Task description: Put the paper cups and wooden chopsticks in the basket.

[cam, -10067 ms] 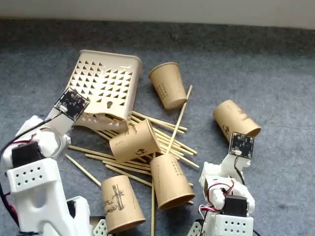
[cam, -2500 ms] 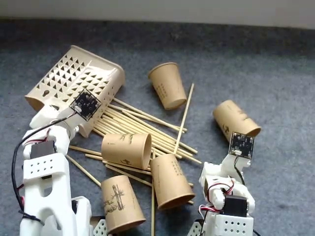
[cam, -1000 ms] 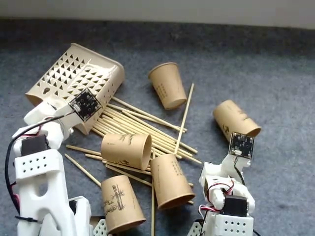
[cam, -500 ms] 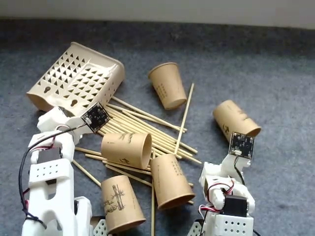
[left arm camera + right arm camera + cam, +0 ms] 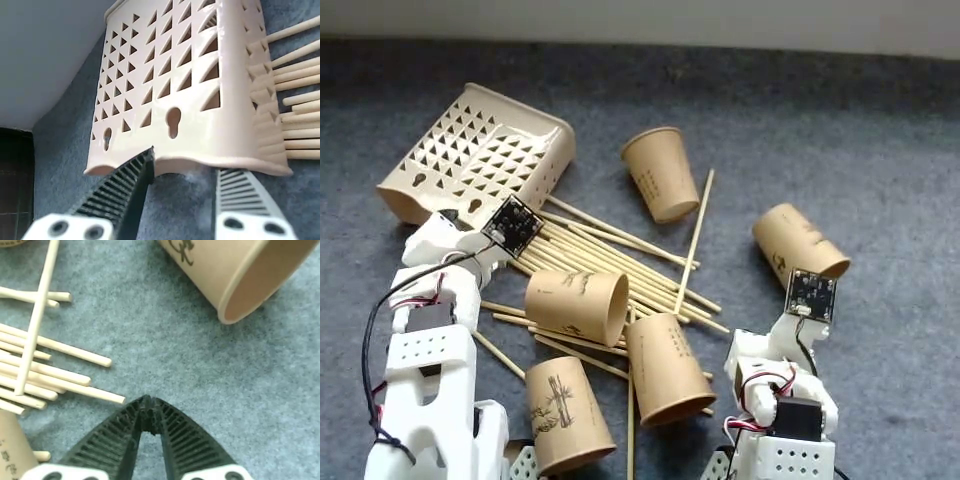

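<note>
Beige basket (image 5: pixel 190 75) rim just beyond the parted left end effector (image 5: pixel 185 162)

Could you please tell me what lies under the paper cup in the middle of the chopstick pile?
Wooden chopsticks pass under that paper cup, showing on both sides; the cup hides their middle stretches and anything else beneath.

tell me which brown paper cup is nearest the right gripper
The brown paper cup lying alone at the far right of the high view, just ahead of the right gripper; the other four lie among or beside the wooden chopsticks, farther left.
</note>
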`<state>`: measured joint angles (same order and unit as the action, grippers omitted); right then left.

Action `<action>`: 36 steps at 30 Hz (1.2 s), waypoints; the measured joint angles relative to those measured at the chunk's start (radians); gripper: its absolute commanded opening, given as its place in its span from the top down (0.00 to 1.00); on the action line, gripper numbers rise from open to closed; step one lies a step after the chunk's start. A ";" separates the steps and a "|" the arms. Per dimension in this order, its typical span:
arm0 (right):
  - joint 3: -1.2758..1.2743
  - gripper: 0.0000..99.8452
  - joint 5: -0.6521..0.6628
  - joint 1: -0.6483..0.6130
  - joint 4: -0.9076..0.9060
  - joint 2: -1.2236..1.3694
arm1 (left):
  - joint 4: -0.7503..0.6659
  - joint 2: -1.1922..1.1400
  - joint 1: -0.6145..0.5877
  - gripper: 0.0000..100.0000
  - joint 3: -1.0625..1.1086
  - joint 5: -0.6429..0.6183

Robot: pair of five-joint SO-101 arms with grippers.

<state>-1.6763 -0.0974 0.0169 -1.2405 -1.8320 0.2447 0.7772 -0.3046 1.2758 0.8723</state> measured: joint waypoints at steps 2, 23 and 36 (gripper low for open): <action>0.000 0.99 0.000 0.000 0.000 0.000 | 0.000 0.000 0.018 0.83 0.000 -0.005; 0.000 0.99 0.000 0.000 0.000 0.000 | -0.322 0.012 0.118 1.00 0.181 -0.046; 0.000 0.99 0.000 0.000 0.000 0.000 | 0.361 0.011 0.121 1.00 -0.272 -0.146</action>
<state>-1.6763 -0.0974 0.0169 -1.2405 -1.8320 0.6053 0.7879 -0.1834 1.0042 0.7265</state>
